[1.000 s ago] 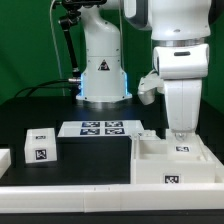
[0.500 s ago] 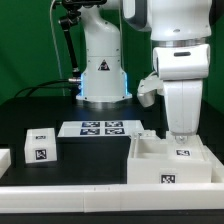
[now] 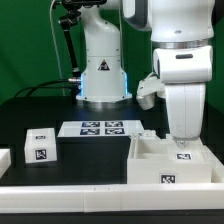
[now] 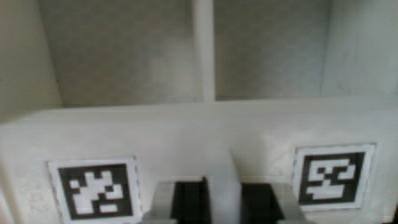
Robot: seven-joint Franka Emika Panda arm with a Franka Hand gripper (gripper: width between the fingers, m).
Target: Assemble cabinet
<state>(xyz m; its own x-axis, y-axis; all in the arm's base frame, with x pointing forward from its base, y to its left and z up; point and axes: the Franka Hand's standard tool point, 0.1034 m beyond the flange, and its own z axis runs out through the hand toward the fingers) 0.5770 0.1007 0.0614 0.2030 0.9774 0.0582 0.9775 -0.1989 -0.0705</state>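
Marker board (image 3: 100, 128) lies flat on the black surface (image 3: 30, 108), mid-scene, four tags showing. Long white rail (image 3: 70, 190) runs along the near edge. Far left, a dark upright (image 3: 67, 50), possibly a cable.

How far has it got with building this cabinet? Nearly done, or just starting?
Probably midway. Done: the large white plastic cabinet box sits on the black table. In hand: the arm's jaws reach down into that box, shut, near two square tags; what they touch is unclear. Left: a small white tagged drawer block lies loose at the exterior view's left.
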